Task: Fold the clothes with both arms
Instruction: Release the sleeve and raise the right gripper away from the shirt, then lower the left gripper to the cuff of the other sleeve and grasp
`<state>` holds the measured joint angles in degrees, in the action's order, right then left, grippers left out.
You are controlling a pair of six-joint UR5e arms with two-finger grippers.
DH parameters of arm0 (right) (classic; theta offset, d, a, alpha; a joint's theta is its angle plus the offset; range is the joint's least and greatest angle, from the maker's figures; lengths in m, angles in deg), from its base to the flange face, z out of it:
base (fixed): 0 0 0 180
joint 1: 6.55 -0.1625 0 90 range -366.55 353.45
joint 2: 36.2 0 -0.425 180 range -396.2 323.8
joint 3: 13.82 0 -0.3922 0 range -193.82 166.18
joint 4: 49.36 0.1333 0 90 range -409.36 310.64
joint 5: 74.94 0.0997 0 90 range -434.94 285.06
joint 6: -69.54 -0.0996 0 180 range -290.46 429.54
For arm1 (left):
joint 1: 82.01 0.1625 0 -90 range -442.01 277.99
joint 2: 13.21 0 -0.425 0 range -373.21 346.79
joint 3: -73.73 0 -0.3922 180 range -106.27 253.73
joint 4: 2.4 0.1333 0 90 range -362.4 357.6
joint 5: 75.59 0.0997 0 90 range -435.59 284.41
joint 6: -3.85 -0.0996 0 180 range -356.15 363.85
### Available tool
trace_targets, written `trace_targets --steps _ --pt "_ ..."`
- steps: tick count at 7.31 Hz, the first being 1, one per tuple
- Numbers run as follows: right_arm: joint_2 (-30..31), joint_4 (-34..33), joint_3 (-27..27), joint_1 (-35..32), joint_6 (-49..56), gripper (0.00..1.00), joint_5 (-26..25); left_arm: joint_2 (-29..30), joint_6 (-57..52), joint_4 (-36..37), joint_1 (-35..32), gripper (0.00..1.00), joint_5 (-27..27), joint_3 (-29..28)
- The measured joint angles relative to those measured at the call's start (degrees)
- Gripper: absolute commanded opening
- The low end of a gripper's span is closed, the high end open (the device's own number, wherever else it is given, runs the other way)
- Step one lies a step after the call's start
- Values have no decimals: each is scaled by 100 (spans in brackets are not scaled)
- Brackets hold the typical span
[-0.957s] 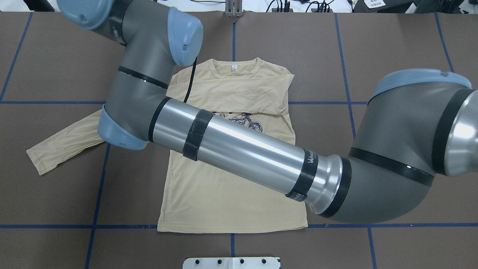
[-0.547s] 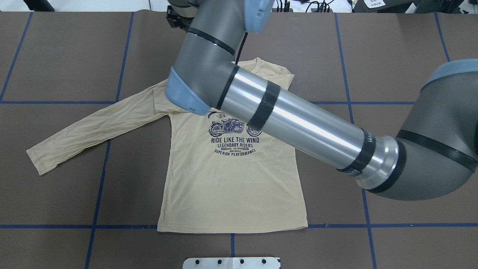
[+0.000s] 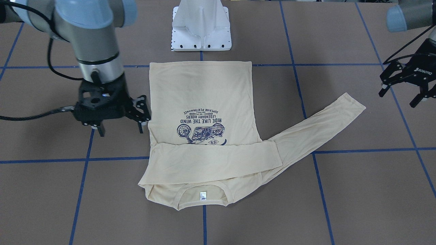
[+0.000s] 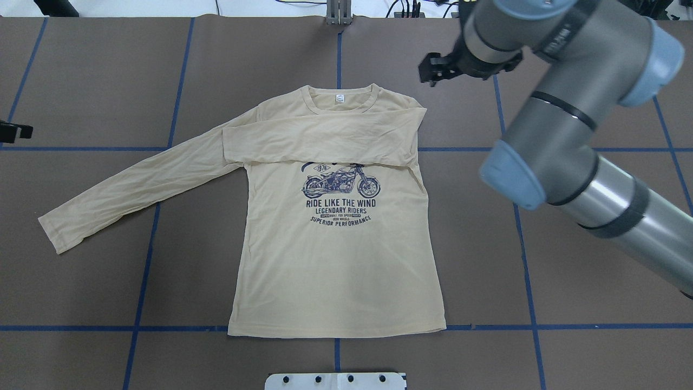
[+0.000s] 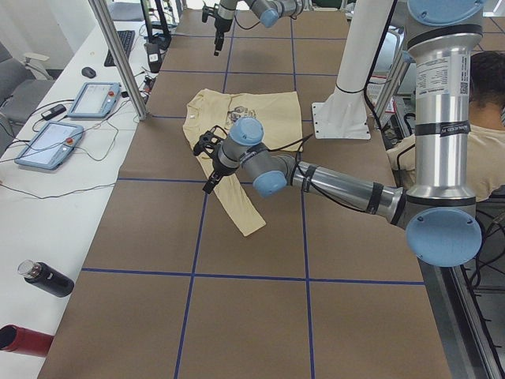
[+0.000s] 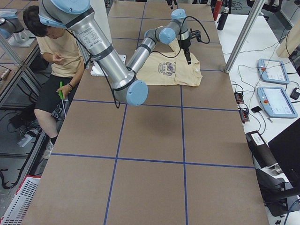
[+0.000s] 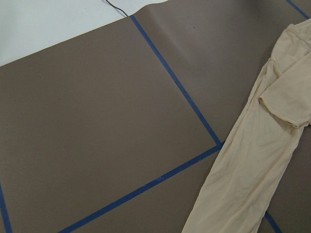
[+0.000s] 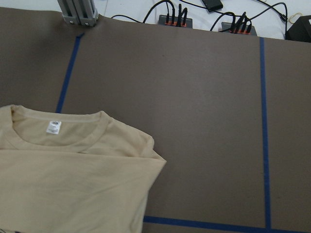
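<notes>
One sleeve (image 4: 325, 142) of the shirt (image 4: 335, 260), flat at mid-desk (image 4: 81, 303), is folded across the chest. The other sleeve (image 4: 135, 184) lies outstretched, so its fold and the body folds appear outstanding. Left fingers (image 3: 419, 98) and right fingers (image 3: 101, 129) stand open, empty.

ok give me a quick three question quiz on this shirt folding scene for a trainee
1. True or false: both sleeves of the shirt are folded across its chest.
2. The right claw is: A) shut on the hem; B) open and empty beside the shirt; C) out of view.
3. Which claw is nearer the stretched-out sleeve?
Key: 1 false, there is only one folded sleeve; 2 B; 3 the left claw.
</notes>
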<state>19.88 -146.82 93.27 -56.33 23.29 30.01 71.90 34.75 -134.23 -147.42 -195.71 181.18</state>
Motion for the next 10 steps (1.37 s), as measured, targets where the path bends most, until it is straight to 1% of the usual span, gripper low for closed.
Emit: trace_targets --steps 1,2,3,4,5,6,7,10 --pt "772 43 520 -269 613 100 217 -34 598 -286 442 100 455 -157" --pt "1450 276 809 -525 1123 100 424 -66 946 -618 777 100 812 -428" --pt "2110 904 885 -748 1444 100 643 -100 1089 -1038 965 100 1009 -788" --pt "2759 1710 841 -1002 1683 100 968 -146 1139 -1467 1057 99 1093 -1130" --pt "3285 2278 784 -1294 1964 100 1279 -207 1156 -1746 1143 92 1145 -1337" --pt "3609 2556 748 -1552 2257 100 1462 -270 1159 -1866 1265 82 1191 -1419" --pt "3751 2666 705 -1699 2432 100 1542 -368 1155 -1932 1396 78 1216 -1450" --pt "3809 2721 627 -1786 2543 100 1578 -607 1144 -2025 1700 73 1366 -1476"
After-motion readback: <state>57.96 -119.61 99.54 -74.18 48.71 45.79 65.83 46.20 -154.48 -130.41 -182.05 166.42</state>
